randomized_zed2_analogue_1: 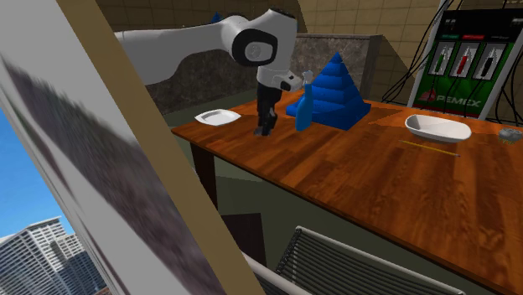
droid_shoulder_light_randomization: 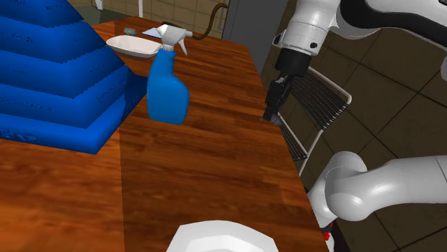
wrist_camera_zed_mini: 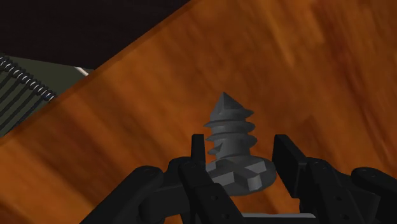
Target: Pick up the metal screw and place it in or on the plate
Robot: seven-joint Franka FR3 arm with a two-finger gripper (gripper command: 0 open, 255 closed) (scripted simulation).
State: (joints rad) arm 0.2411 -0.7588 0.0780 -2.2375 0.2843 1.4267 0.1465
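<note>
Wrist view: we note the gripper clasping the grey screw at its head, tip pointing away, above the table. The plate lies away from the fuel pump.

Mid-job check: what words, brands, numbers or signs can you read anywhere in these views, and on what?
"PEMEX": white letters low on the green fuel pump.
Small labels above its nozzles: too small to read.
No other text visible.
</note>
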